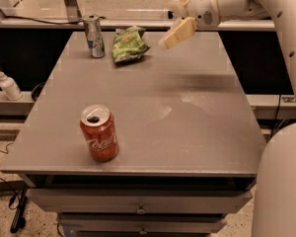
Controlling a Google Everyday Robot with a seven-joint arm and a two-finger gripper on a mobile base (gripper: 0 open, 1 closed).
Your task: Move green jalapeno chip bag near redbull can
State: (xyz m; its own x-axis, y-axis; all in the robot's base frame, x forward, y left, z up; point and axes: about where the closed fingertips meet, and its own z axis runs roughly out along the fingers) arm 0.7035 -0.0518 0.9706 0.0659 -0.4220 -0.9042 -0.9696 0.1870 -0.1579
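Note:
The green jalapeno chip bag [129, 44] lies crumpled on the grey table [187, 112] at the back, just right of the redbull can [93, 35]. The can is slim, silver and blue, and stands upright near the back left corner. A small gap separates the bag and the can. My gripper [175, 31] hangs above the back of the table, to the right of the bag and clear of it. It is open and holds nothing.
A wider red cola can [98, 133] stands upright near the front left of the table. A white pump bottle [7, 84] sits on a ledge left of the table. Drawers lie under the front edge. My arm reaches in from the upper right.

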